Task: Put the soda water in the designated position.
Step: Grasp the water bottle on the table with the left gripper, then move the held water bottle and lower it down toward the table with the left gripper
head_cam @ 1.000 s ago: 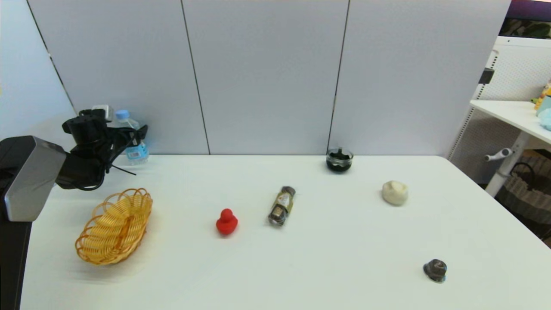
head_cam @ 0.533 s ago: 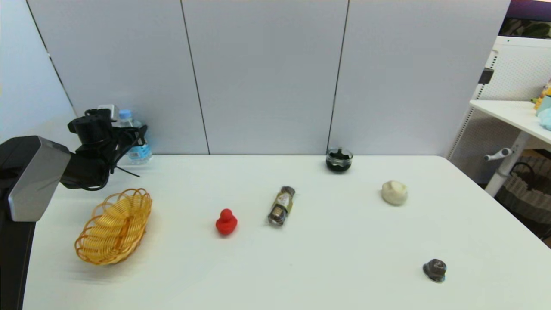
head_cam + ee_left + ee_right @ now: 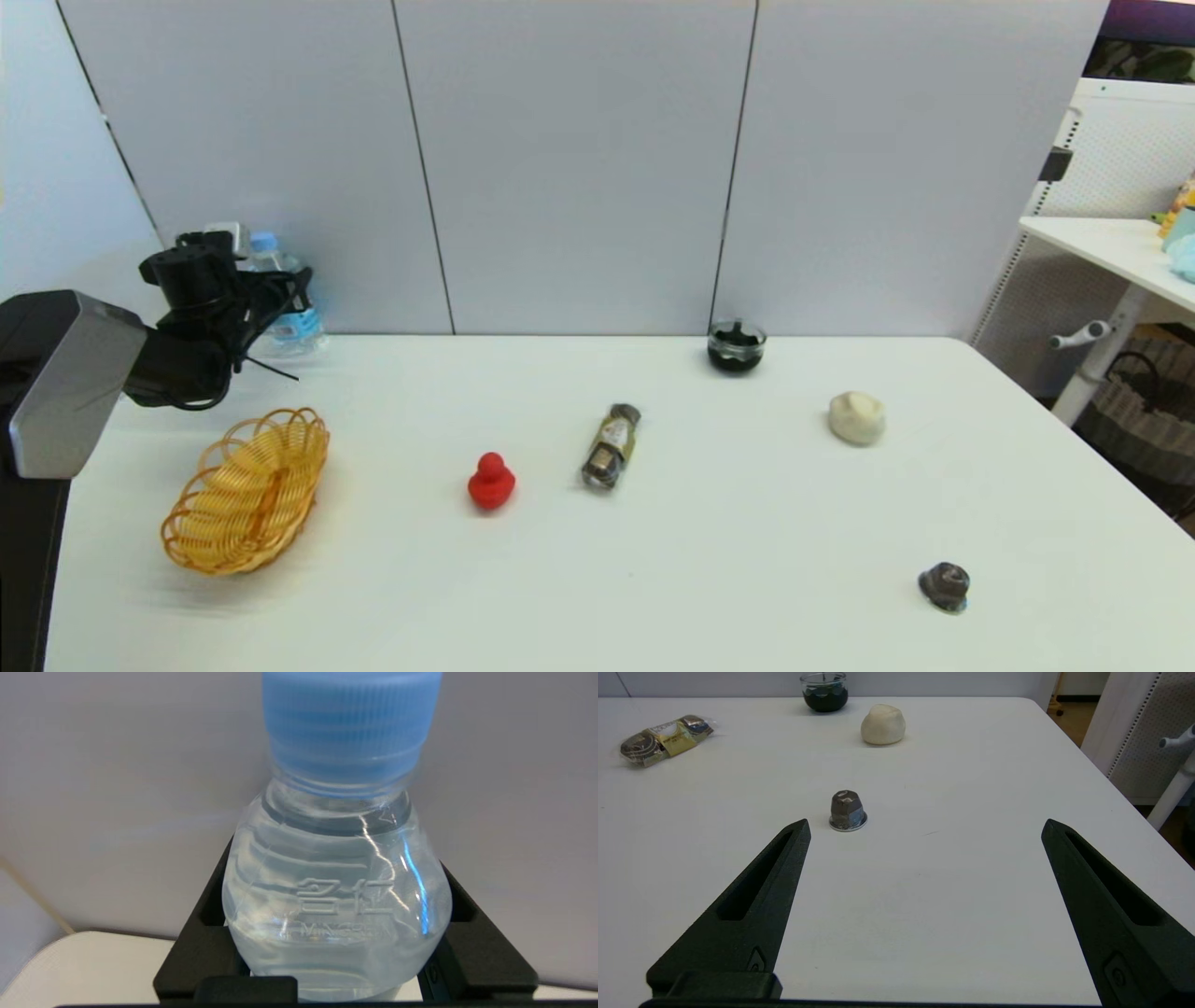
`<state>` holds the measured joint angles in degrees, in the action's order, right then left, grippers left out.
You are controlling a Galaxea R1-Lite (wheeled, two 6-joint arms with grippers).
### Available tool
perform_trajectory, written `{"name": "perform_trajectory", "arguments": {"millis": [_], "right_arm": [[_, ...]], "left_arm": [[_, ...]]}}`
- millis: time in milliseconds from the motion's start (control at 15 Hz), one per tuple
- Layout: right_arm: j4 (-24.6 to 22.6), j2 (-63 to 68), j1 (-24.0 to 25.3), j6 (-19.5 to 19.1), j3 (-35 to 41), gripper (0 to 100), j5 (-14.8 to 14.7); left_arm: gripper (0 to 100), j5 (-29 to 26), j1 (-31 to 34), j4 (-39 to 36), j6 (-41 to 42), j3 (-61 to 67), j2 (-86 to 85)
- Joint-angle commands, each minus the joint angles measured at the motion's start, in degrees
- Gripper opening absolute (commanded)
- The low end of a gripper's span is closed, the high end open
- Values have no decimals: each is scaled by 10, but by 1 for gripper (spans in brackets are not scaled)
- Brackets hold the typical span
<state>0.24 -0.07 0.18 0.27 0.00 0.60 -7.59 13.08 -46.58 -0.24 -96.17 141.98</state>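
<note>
Surface: white table (image 3: 653, 560)
Left side: orange wicker basket (image 3: 247, 490)
Middle: red duck (image 3: 491, 482); small brown snack in clear wrapping
Back edge: dark glass jar (image 3: 736, 346)
Right side: cream lump (image 3: 856, 417); grey coffee capsule (image 3: 945, 585)

A wicker basket (image 3: 247, 490) is sitting at the left of the white surface (image 3: 709, 560). A red duck (image 3: 491, 482) is standing beside a brown wrapped snack that is lying flat. A dark glass jar (image 3: 736, 346), a cream lump (image 3: 856, 417) and a coffee capsule (image 3: 945, 585) are resting well apart on the right.
</note>
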Motion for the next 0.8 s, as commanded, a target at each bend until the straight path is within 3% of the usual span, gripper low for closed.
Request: {"name": "perform_trajectory", "arguments": {"millis": [67, 467, 800], "right_arm": [[0, 1, 0, 0, 1, 100, 0], [0, 1, 0, 0, 1, 100, 0], [0, 1, 0, 0, 1, 100, 0]], "left_arm": [[0, -2, -1, 37, 0, 24, -86], [0, -1, -2, 109, 3, 143, -306], [0, -1, 0, 243, 32, 203, -474]]}}
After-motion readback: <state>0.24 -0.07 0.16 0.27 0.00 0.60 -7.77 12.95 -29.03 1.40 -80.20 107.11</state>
